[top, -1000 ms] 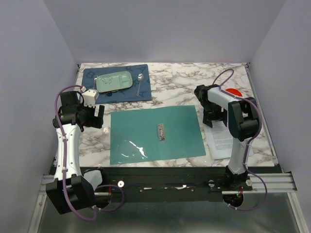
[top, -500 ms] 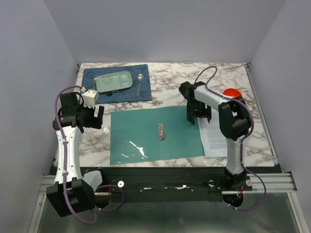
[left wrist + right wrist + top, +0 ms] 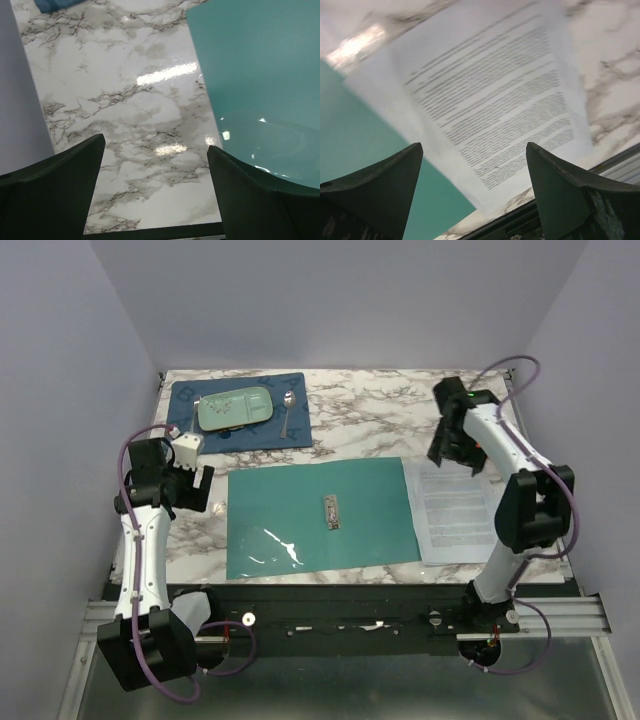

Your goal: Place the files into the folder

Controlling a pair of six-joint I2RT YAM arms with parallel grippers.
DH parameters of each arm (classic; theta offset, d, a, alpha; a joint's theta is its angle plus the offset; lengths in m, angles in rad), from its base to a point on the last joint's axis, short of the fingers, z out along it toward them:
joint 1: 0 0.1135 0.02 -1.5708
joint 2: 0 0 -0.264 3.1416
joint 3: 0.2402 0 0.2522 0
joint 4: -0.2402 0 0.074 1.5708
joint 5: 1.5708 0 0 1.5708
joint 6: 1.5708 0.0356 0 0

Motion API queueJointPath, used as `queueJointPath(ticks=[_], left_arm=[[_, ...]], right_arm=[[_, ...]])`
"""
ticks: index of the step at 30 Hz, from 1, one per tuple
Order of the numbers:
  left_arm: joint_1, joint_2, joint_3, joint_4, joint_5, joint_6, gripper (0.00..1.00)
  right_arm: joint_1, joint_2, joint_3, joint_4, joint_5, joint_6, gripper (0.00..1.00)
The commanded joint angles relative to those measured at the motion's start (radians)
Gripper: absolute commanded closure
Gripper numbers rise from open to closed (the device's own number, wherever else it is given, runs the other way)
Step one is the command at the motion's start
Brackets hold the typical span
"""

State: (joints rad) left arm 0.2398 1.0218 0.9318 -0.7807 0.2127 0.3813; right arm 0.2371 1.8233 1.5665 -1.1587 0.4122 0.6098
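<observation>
The teal folder (image 3: 320, 510) lies open and flat at the table's middle, with its metal clip (image 3: 331, 511) at the spine. The files (image 3: 455, 508), white printed sheets, lie flat just right of it, their left edge at or slightly over the folder's right edge. My right gripper (image 3: 455, 445) is open and empty, raised above the far end of the files. In the right wrist view, the gripper (image 3: 474, 146) looks down on the files (image 3: 495, 95) and the folder (image 3: 365, 150). My left gripper (image 3: 187, 490) is open and empty over bare marble left of the folder, as the left wrist view (image 3: 155, 145) shows, with the folder (image 3: 260, 75) at its right.
A dark blue placemat (image 3: 290, 435) at the back left holds a pale green tray (image 3: 235, 408) and a spoon (image 3: 288, 410). A small white block (image 3: 186, 446) is part of my left wrist. Walls close in the table's left, right and back.
My right arm swung from the folder's right edge up and back to the right. The files slid left and back against the folder and now lie uncovered. The left arm barely moved.
</observation>
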Motion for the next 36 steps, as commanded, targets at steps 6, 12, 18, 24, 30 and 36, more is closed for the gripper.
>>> queueJointPath(ticks=[6,12,18,24,30,36], left_arm=[[0.009,0.027,-0.303,0.291,-0.357,0.246,0.01],[0.010,0.115,-0.352,0.405,-0.381,0.243,0.01],[-0.010,0.199,-0.356,0.455,-0.375,0.214,0.01],[-0.124,0.216,-0.373,0.480,-0.394,0.162,0.01],[-0.194,0.270,-0.372,0.500,-0.412,0.108,0.01],[-0.218,0.279,-0.375,0.506,-0.404,0.093,0.01]], right_arm=[[-0.330,-0.117,-0.221,-0.036,0.189,0.097,0.08],[-0.436,-0.058,-0.201,-0.070,0.243,0.100,0.06],[-0.470,0.072,-0.146,-0.143,0.278,0.148,0.05],[-0.469,0.122,-0.167,-0.162,0.295,0.183,0.05],[-0.469,0.162,-0.200,-0.154,0.274,0.189,0.05],[-0.447,0.125,-0.263,-0.055,0.185,0.133,0.05]])
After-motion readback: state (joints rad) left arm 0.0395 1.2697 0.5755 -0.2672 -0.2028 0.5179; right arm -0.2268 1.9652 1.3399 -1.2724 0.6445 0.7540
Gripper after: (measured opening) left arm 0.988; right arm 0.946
